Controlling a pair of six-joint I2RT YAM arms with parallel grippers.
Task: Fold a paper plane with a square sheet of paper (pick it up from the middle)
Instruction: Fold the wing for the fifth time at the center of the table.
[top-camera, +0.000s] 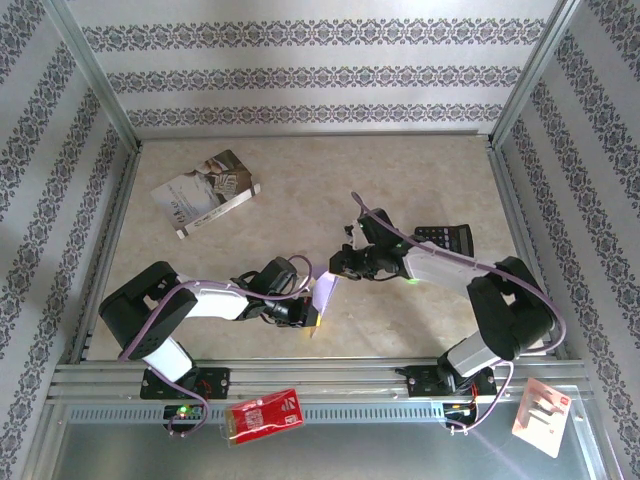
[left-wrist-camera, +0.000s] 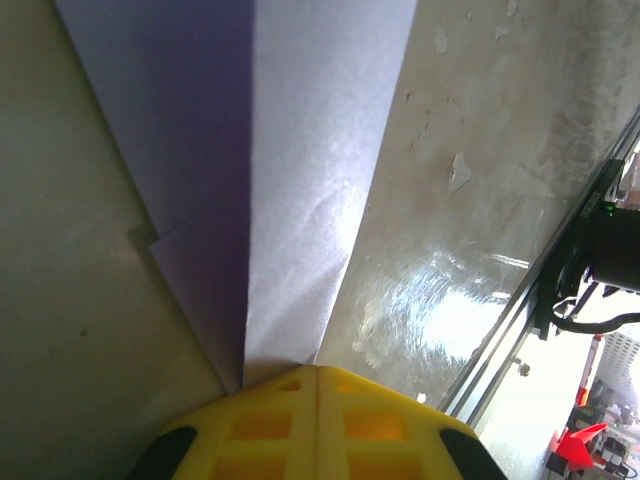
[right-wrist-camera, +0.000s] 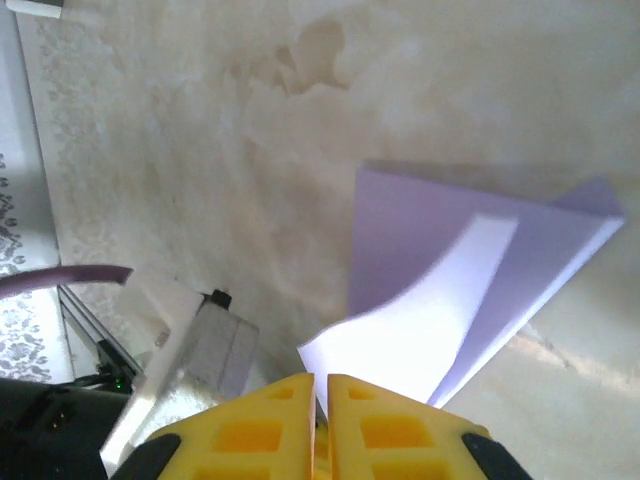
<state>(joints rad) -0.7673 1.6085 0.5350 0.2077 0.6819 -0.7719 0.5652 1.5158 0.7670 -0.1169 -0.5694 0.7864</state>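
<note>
Fingers (left-wrist-camera: 260, 425) on our left gripper (left-wrist-camera: 317, 370) are clenched on the narrow end of the lilac sheet of paper (left-wrist-camera: 310, 150), which fans away from them with a sharp centre crease. Our right gripper (right-wrist-camera: 320, 385) is closing near a loose flap at the opposite end. We're holding the sheet with the left arm only, close to the table's (top-camera: 300, 170) near edge, about midway along it. Our worry: thin paper gripped at one end only. If the left arm pulls or twists unevenly, we'd expect a tear, a slip, or a crooked fold.
</note>
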